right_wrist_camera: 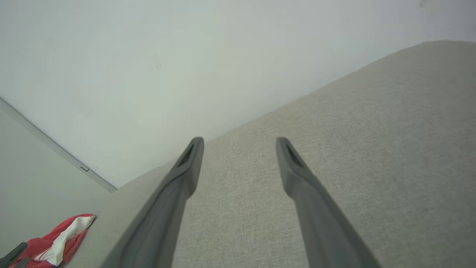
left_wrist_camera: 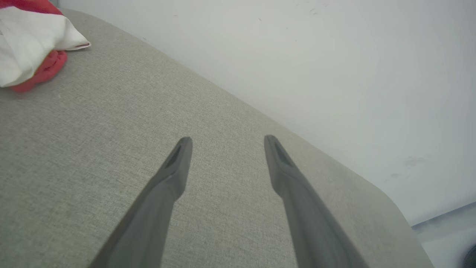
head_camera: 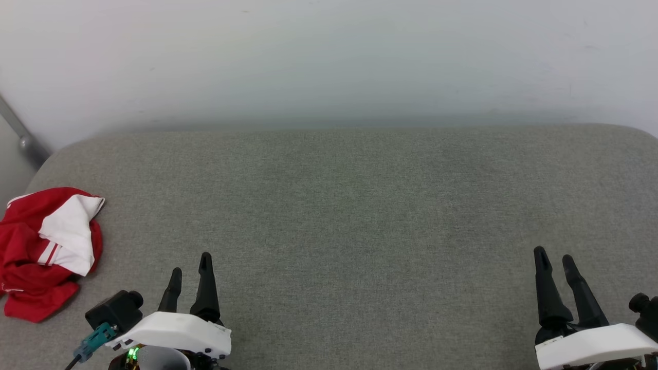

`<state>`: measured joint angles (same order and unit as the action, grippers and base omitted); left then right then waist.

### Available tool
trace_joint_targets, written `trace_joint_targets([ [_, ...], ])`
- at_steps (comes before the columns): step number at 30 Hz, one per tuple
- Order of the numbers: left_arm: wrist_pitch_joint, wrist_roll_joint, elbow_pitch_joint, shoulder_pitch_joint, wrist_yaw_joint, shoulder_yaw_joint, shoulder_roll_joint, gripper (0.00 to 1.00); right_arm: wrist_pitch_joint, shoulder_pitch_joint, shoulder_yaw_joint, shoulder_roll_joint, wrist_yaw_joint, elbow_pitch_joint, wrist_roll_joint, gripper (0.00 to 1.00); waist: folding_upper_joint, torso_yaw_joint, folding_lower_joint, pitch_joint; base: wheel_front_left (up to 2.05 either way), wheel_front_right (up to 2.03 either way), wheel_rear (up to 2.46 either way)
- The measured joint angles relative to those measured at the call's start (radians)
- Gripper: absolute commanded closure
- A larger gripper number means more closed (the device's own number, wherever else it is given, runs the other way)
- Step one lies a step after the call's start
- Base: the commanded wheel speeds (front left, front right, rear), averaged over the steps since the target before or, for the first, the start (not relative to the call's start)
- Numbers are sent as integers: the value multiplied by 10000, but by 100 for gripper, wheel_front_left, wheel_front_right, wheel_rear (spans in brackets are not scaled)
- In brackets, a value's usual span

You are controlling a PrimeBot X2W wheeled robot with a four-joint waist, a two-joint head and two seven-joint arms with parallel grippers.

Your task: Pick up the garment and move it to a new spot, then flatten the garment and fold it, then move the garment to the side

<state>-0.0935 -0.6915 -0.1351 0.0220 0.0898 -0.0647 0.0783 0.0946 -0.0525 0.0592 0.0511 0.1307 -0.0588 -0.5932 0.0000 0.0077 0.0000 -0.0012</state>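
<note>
garment (head_camera: 31, 257): crumpled at the cushion's left edge; the head view's left edge cuts it off, and its folds hide any print
cushion (head_camera: 360, 216): near edge and right edge cut off
left hand (head_camera: 191, 263): base cut by the bottom edge
right hand (head_camera: 554, 254): base cut by the bottom right corner

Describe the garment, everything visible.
The garment is a red jersey T-shirt with a white short sleeve edged in red-and-white stripe trim, soft knit by its look. It lies crumpled in a heap, the sleeve flopped on top. It sits at the far left of the grey upholstered surface, near its rounded corner, partly cut by the head view's left edge. Only that surface touches it; the open left gripper stands to its right, clear of it.
</note>
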Motion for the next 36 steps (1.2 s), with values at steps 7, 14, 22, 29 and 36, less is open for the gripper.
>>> trace_joint_targets([
  [7,-222,773,98,-82,209,-280,71,0,205,-162,-17,0,0,182,823,0,0,23,0,3,0,0,0],
  [14,-422,1488,226,-159,339,-495,111,0,399,-341,-23,0,2,384,1524,0,0,38,0,-6,0,0,0],
  [22,-612,2219,408,-217,362,-612,134,0,606,-459,6,0,2,625,2174,0,0,55,0,-16,0,0,0],
  [29,-786,2863,518,-350,336,-673,119,0,800,-541,25,0,2,807,2711,0,0,78,0,-24,0,0,0],
  [36,-957,3382,583,-407,234,-662,48,0,947,-663,38,0,2,938,3133,0,0,98,0,-52,0,0,0],
])
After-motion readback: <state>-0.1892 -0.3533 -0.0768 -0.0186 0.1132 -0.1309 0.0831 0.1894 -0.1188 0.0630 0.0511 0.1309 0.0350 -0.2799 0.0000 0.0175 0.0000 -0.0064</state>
